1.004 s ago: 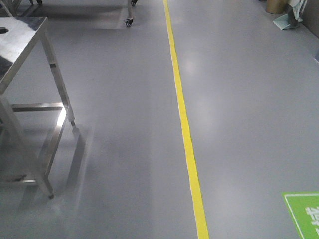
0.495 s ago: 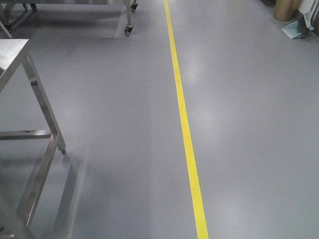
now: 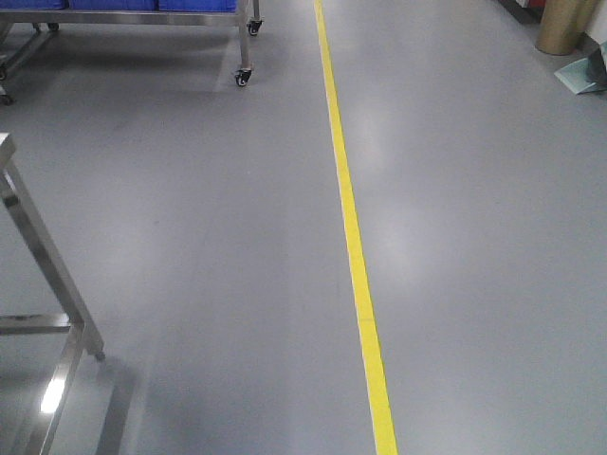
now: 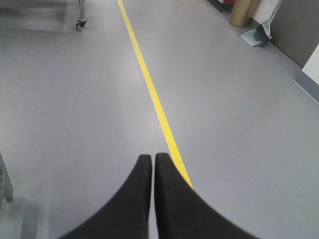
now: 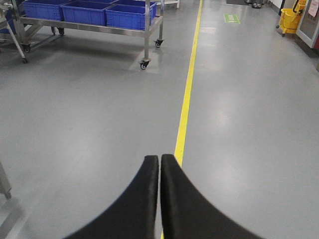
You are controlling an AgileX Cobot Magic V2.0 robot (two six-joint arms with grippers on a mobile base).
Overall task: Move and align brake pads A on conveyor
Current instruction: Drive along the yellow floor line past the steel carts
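Note:
No brake pads A and no conveyor show in any view; both are out of view. My left gripper (image 4: pixel 153 156) is shut with nothing in it, its black fingers (image 4: pixel 142 189) held over bare grey floor beside a yellow line (image 4: pixel 149 87). Shut and empty too, my right gripper (image 5: pixel 159 158) hangs over the floor just left of the yellow line (image 5: pixel 187 94). The front view shows neither gripper.
A stainless steel table leg (image 3: pixel 47 275) stands at the left. A wheeled steel rack (image 5: pixel 144 37) with blue bins (image 5: pixel 84 11) is ahead on the left. A brown drum (image 3: pixel 564 27) and a dustpan (image 3: pixel 583 76) sit far right. The yellow line (image 3: pixel 351 227) runs straight ahead.
The front view has shifted: the steel table has slid left and down, almost out of frame, and the rack's caster and the blue bins have come further into view. The base is moving.

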